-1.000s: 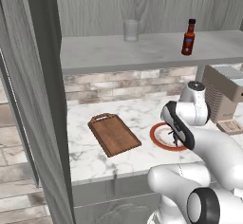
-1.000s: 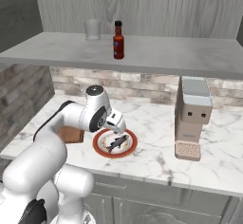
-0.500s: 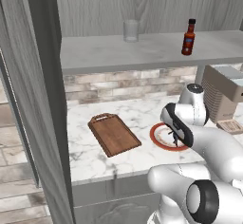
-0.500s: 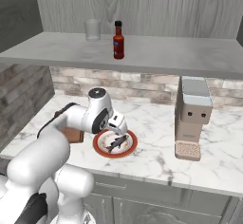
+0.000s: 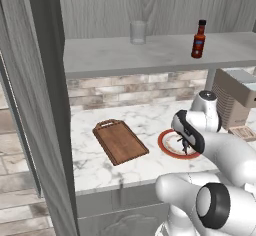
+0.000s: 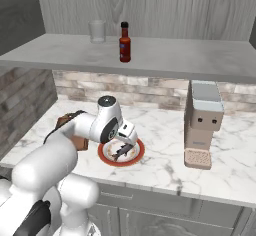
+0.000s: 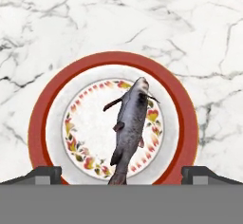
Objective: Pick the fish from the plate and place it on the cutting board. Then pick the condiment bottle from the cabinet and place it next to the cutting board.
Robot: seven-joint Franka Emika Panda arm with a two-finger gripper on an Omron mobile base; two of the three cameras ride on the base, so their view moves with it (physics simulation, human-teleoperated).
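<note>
I see a marbled counter (image 5: 150, 125) beneath the cabinet (image 5: 150, 55) shelf; cutting board (image 5: 120, 141) left of the plate (image 7: 42, 104). My arm bends low, gripper (image 7: 118, 173) spread wide above the fish (image 7: 129, 126) lying on the plate.

Showing glossy white rounded shells along the arm (image 5: 225, 152), with dark grey discs capping the joints and a black band near the wrist. Ending in a white tool (image 7: 121, 173) with two small dark fingertips (image 7: 43, 174).
</note>
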